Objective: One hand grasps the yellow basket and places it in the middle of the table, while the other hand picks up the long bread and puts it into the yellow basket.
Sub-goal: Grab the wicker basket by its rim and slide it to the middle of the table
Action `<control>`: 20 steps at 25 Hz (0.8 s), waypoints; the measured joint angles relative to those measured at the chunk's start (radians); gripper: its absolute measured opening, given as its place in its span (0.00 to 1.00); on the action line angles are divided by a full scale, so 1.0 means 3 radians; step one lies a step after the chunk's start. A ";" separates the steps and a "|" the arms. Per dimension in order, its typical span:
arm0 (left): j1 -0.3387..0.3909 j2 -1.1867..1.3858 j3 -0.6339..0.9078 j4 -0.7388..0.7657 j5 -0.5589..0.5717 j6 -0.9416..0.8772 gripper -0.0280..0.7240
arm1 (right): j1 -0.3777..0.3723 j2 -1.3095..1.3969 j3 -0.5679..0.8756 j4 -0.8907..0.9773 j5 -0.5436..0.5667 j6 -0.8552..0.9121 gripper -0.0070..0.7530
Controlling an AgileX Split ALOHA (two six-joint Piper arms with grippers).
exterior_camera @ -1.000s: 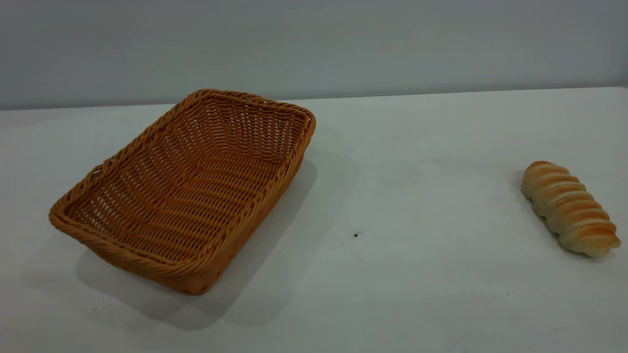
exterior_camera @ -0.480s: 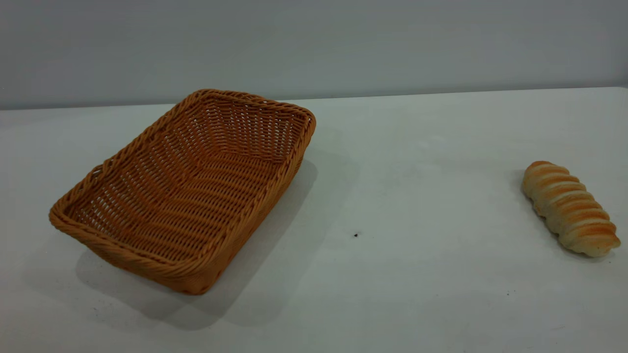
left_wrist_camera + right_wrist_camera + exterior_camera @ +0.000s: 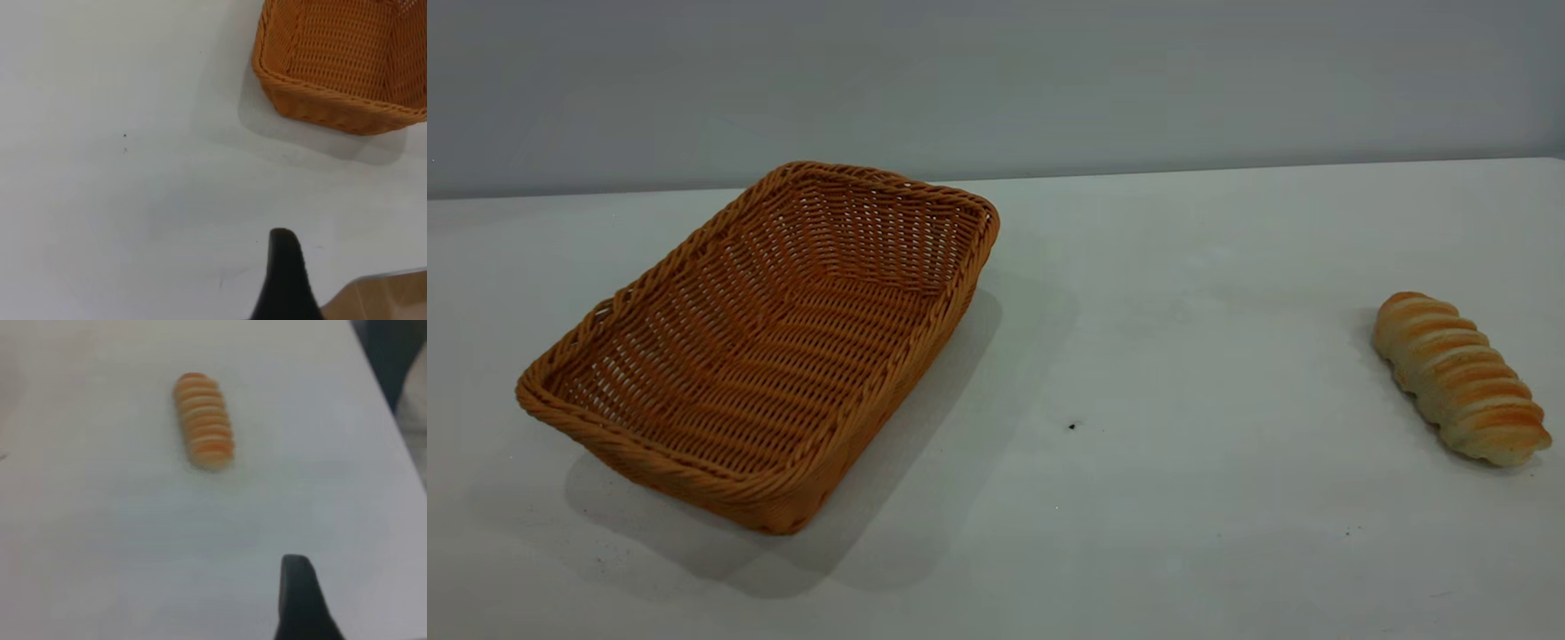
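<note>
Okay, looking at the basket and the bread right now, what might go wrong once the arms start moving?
1. The long bread lies close to the table's right edge, so a nudge while grasping might roll it off.
2. The yellow basket sits at an angle on the left; gripping its braided rim at one spot may let it swivel or tip while being moved to the middle.

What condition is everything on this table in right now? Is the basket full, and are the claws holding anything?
yellow basket: empty, upright, on the table's left side.
long bread: lying untouched on the table, far right.
left claw: above bare table near the basket, holding nothing.
right claw: short of the bread, holding nothing.
</note>
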 joint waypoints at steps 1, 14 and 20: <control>0.0000 0.0000 0.0000 0.0000 0.0000 -0.0004 0.81 | 0.0041 0.0000 0.0000 0.0010 0.0000 0.0000 0.65; 0.0000 0.1011 -0.0042 0.0125 -0.0591 -0.0570 0.81 | 0.0082 0.0539 -0.0278 -0.0243 -0.0335 0.0020 0.65; 0.0000 0.1767 -0.0042 0.0176 -0.1401 -0.0745 0.81 | 0.0082 0.1497 -0.0633 -0.0388 -0.0472 0.0034 0.65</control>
